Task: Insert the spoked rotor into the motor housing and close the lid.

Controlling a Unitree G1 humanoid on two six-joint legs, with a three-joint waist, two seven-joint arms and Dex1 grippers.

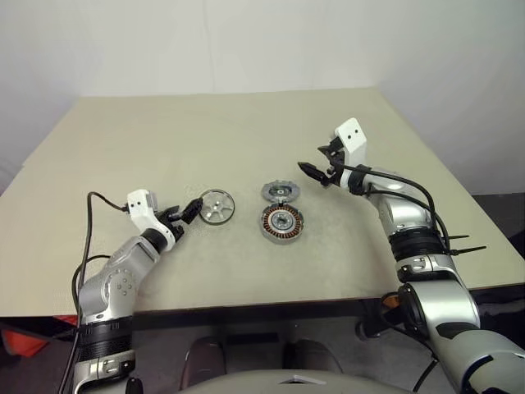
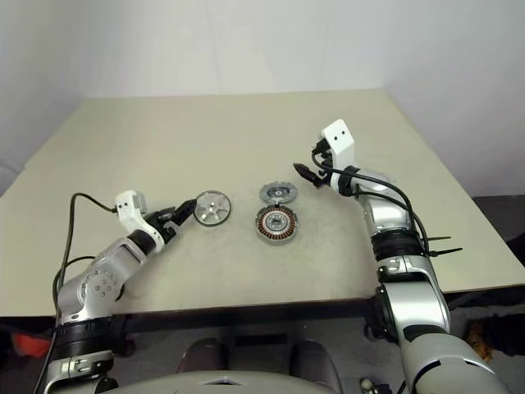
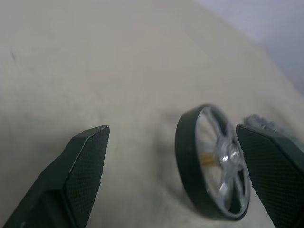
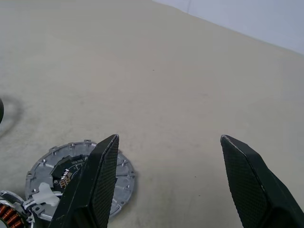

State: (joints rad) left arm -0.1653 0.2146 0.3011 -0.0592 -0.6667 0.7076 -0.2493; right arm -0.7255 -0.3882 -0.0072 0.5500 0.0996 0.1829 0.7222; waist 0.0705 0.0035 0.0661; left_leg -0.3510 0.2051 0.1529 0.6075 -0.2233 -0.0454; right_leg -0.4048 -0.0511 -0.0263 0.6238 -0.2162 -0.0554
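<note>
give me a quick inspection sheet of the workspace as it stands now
surface: beige table, bare apart from the parts
job's things: spoked rotor lies left of motor housing; lid lies just behind the housing, not on it
clutter: nothing seen
grippers: left gripper open, fingers beside the rotor; right gripper open, raised near the lid, holding nothing
cables: black cable on the left arm, another on the right arm
surroundings: white wall
</note>
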